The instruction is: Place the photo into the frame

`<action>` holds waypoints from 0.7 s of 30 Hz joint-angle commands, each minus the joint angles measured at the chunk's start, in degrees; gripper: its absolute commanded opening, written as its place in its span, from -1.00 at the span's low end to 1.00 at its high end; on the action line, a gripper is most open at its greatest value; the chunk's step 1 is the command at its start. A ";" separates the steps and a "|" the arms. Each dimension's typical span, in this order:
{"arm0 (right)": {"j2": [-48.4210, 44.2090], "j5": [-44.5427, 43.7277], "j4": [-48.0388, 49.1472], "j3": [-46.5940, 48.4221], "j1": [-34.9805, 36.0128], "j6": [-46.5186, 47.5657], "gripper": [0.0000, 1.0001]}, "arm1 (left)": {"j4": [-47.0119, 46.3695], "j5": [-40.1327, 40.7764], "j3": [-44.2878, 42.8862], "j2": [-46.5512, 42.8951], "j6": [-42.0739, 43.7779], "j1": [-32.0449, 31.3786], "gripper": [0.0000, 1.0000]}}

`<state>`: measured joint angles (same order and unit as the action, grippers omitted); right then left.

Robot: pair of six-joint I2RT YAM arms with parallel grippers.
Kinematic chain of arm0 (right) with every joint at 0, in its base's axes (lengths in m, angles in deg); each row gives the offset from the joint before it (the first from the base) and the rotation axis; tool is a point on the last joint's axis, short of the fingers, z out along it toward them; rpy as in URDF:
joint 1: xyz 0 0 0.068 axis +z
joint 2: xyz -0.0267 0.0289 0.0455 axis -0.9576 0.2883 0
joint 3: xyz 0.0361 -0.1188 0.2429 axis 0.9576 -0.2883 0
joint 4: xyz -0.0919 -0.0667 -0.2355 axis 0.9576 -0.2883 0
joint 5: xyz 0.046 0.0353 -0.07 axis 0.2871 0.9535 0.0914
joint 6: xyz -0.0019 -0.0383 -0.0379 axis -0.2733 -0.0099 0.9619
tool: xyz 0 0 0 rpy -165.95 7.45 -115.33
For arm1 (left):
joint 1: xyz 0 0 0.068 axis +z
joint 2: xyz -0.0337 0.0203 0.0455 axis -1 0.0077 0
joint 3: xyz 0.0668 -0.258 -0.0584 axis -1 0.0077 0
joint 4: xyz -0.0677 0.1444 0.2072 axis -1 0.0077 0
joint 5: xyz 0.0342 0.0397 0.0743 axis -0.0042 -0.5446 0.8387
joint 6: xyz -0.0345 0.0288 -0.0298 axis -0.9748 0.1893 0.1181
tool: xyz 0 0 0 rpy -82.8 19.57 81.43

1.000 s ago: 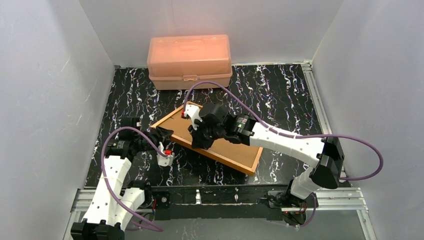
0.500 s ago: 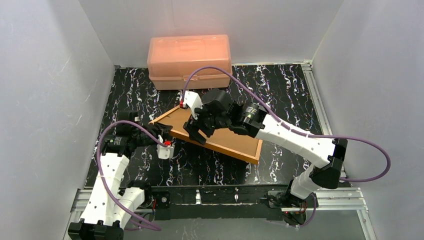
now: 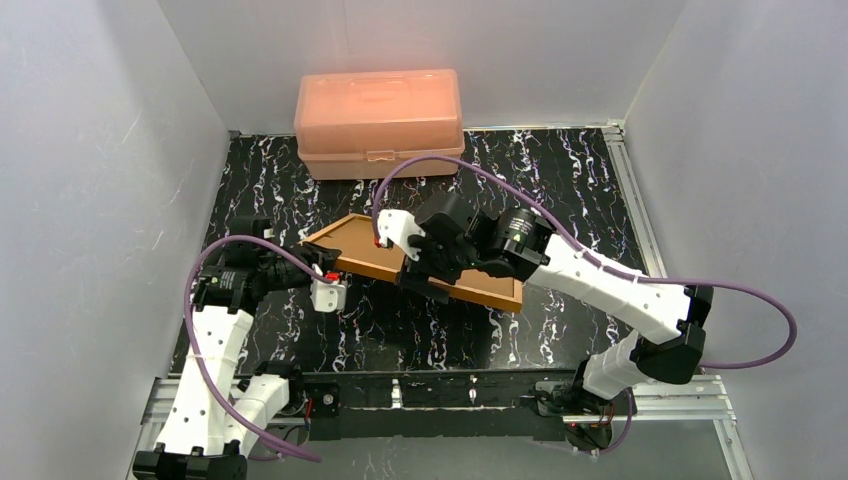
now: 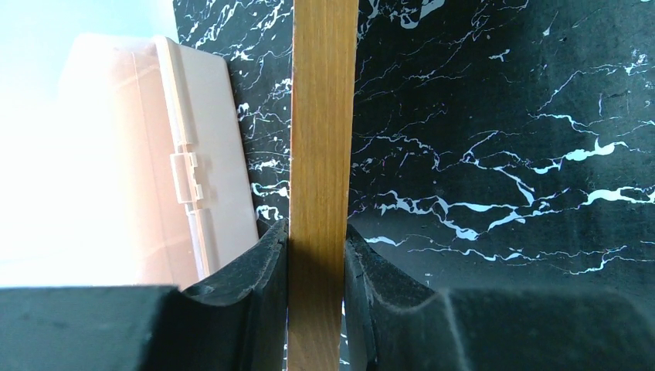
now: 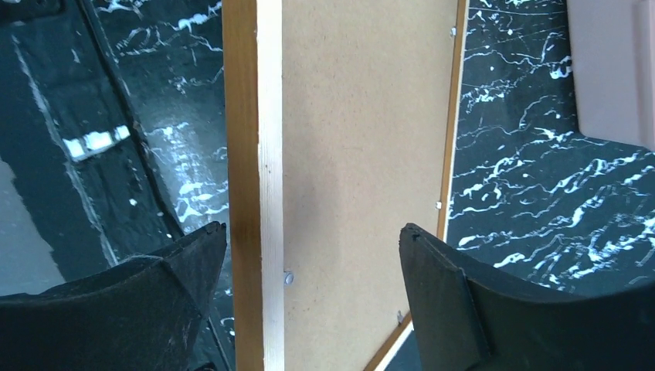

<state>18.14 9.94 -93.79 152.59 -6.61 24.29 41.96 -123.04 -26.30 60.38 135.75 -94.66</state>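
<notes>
The large rectangular frame with a thin orange-brown wooden border (image 3: 355, 250) sits just in front of the pink translucent plastic box (image 3: 378, 122). Its long axis runs from below the box's left part out past its right end. The left hand (image 4: 317, 239) is clamped tight on the long rail farther from the box, near its left corner, below the box's left part. The right hand (image 5: 309, 232) straddles the long rail farther from the box, fingers spread wide and gripping nothing, its arm stretched high over the black marbled surface (image 3: 560, 180). The plain brown backing board (image 5: 363, 116) is in place, and the photo appears in no view. The right hand looks better placed to work on that back.
</notes>
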 commanded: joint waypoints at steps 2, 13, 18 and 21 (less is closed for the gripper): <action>-0.65 -9.30 -1.38 -3.27 4.65 4.70 0.81 | 1.86 -1.76 -3.44 -0.25 -3.65 0.01 -1.00; -1.79 -25.95 8.40 -8.88 9.41 9.70 0.46 | 2.21 -2.14 -4.55 -0.92 -4.72 0.01 -1.00; -3.44 -25.65 12.29 -9.77 9.49 11.24 0.00 | 2.21 -1.78 -4.31 -1.77 -4.70 0.01 -1.00; -4.10 -25.17 13.24 -9.78 9.50 11.55 -0.27 | 2.05 -1.67 -4.58 -1.75 -5.05 0.01 -1.00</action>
<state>17.39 -13.07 -86.51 142.23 2.74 34.21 43.17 -122.47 -28.59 59.66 131.86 -94.66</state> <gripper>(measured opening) 0.436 0.246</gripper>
